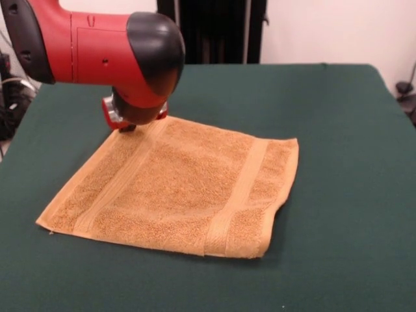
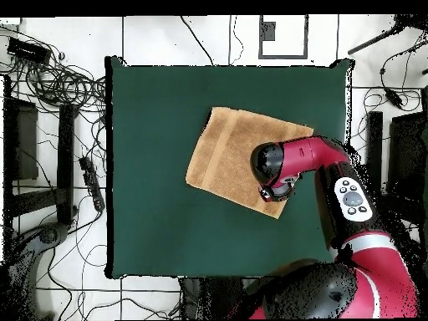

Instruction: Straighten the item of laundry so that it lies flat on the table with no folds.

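The orange-tan towel (image 1: 188, 185) lies spread on the dark green table (image 1: 338, 130), left of the middle in the front view. Two paler bands run across it. Its front right edge looks thick and doubled over. No tag shows. My gripper (image 1: 125, 125) is down at the towel's far left corner, mostly hidden under the red and black wrist, touching or just above the cloth. In the overhead view the gripper (image 2: 272, 194) and arm cover the right part of the towel (image 2: 226, 155), near the table's (image 2: 150, 209) right side.
Broad green table top surrounds the towel on all sides. Black stands rise behind the table's far edge (image 1: 214, 32). In the overhead view, cables and equipment (image 2: 58, 84) lie on the floor to the left, and the robot's base (image 2: 334, 292) is at the bottom.
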